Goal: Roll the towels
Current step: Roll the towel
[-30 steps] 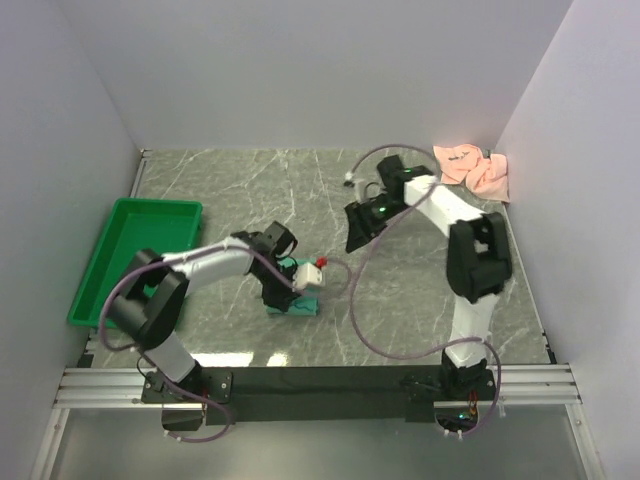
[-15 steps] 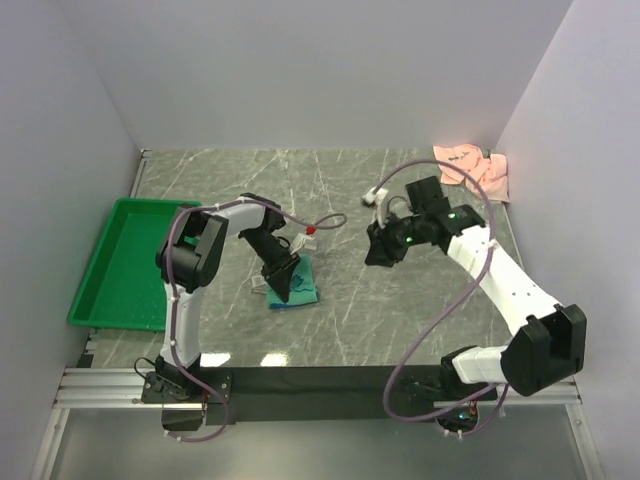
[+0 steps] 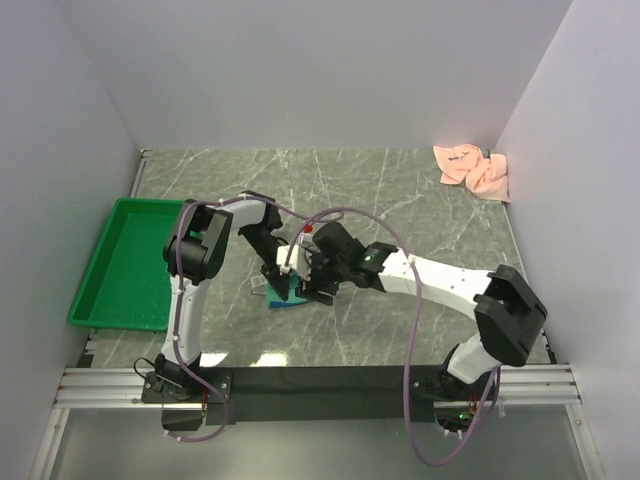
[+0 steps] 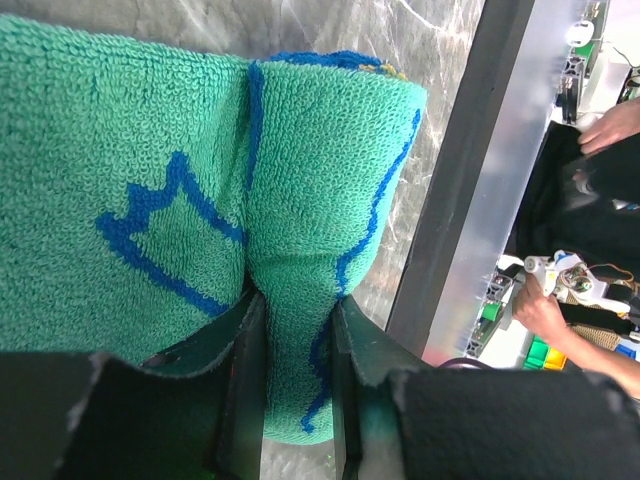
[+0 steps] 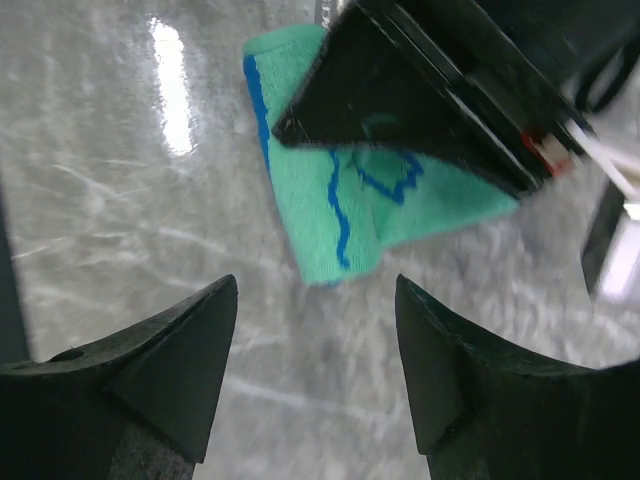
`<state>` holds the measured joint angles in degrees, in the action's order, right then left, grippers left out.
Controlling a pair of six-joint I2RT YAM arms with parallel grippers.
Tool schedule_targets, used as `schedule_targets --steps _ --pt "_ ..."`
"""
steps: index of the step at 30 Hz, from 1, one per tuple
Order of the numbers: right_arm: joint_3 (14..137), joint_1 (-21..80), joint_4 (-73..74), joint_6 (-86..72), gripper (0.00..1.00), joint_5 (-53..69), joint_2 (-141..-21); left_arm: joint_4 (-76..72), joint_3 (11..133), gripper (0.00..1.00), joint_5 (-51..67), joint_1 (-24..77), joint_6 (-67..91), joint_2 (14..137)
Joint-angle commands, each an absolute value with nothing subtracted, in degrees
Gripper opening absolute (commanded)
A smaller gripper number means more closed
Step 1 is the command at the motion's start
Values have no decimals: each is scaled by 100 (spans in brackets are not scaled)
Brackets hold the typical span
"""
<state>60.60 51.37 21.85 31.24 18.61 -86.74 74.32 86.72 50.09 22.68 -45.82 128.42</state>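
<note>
Centre of the overhead view: the left gripper (image 4: 295,320) is clamped on the rolled edge of the teal towel (image 4: 330,180). The right gripper (image 5: 315,300) hovers just beside it, jaws apart and empty. A good roll likely needs a firm pinch and an even turn, with the right fingers steadying the loose end. Both arms reach inward, wrists low. The pink towel (image 3: 475,170) lies crumpled at upper right.
</note>
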Motion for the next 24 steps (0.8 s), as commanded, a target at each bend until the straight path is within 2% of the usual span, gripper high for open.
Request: schedule_targets --steps 1,6,12,15,16,17,19,24 --pt "5880 5299 1055 3778 71 1748 -8885 6733 8613 15 4192 2224 -4904 13061" --pt "5766 5370 765 4262 71 2065 -9491 6513 8517 16 4131 2215 -4799 13034" --pt "5783 5423 834 4570 60 2206 -10010 6460 8631 19 4140 2197 -4737 13069" --pt "6020 5423 1246 4632 30 2294 -10291 6416 8675 21 4122 2153 -4694 13043" --pt "6081 5432 1361 4606 8 2346 -10362 6320 8675 25 4113 2119 -4615 13017" --pt "6160 5432 1571 4536 0 2390 -10362 6267 8631 29 4122 2083 -4545 12895" --pt "6144 5432 1757 4483 0 2452 -10258 6092 8552 38 4122 1943 -4456 12728" --pt "6328 5423 2680 4080 0 2847 -10301 5599 8446 48 4324 1469 -4149 12087"
